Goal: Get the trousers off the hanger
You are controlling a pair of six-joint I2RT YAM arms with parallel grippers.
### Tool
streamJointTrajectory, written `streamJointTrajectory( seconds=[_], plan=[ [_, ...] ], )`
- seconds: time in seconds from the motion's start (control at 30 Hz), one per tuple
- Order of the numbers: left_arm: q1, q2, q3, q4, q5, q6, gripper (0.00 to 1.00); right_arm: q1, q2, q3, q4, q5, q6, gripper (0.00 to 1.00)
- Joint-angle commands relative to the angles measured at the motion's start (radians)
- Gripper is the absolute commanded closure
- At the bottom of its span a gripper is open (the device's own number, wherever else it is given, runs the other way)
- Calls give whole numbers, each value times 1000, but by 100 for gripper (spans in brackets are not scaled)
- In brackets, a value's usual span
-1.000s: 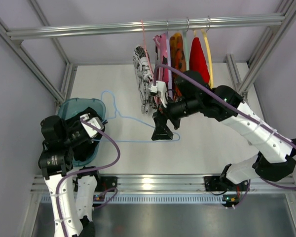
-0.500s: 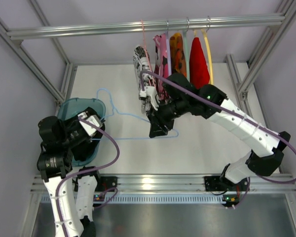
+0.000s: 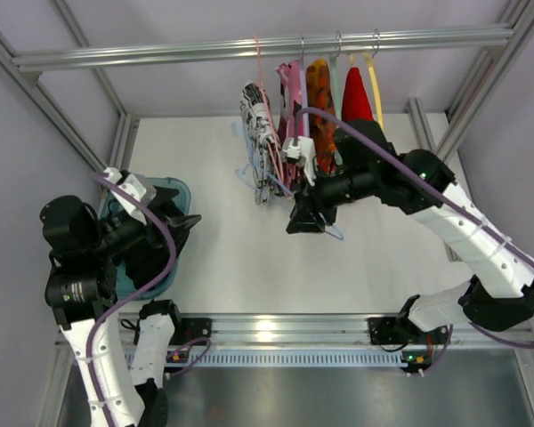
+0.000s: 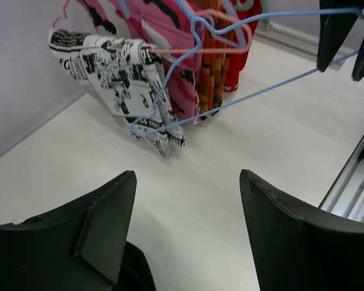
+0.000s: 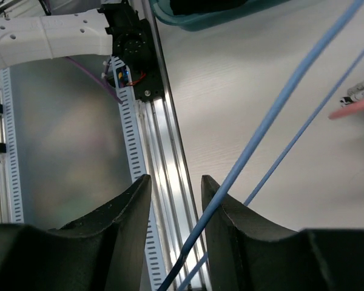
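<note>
— Where's the hanger (image 5: pixel 250 148)?
— Pinched in the right claw (image 3: pixel 304 224), up off the white desk (image 3: pixel 231 267), beside the clothes (image 3: pixel 356 102) on the rail (image 3: pixel 160 52). The left claw (image 4: pixel 188 176) gapes empty by the teal bin (image 3: pixel 180 189).

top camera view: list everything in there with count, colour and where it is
rail: 1, silver, across the back
patterned garment: 1, black-and-white, leftmost on the rail
pink garment: 1, pink, hung next to it
orange garment: 1, orange, mid-row
red garment: 1, red, toward the right end
yellow hanger: 1, yellow, rightmost on the rail
hanger: 1, light blue, bare, held up beside the hung clothes
bin: 1, teal, left on the table, partly under the left arm
trousers: cannot make out; the bin's inside is dark and covered
table: 1, white
left gripper: 1, black, open, near the bin
right gripper: 1, black, shut on the hanger
</note>
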Motion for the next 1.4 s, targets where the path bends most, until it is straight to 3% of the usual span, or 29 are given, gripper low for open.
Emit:
streamJointTrajectory(
  seconds=[0.0, 0.27, 0.5, 0.63, 0.83, 1.07, 1.37],
  plan=[
    [1, 46, 110, 80, 60, -282, 25, -65, -85, -21, 40, -82, 13, 100],
    [1, 31, 101, 97, 44, -233, 25, -136, -170, -65, 76, -197, 48, 100],
    [1, 33, 126, 97, 29, -220, 24, -231, -263, 48, 63, -317, 54, 100],
    [1, 72, 172, 103, 9, -258, 23, -289, -382, 54, 47, -312, 44, 100],
    [-1, 88, 169, 224, -8, -419, 21, -444, -573, 27, 90, -262, 137, 100],
    [1, 120, 179, 231, -17, -419, 21, -680, -763, -12, 150, -332, 274, 100],
    [-1, 122, 157, 266, -34, -428, 21, -887, -858, 25, 6, 25, 275, 100]
  ],
)
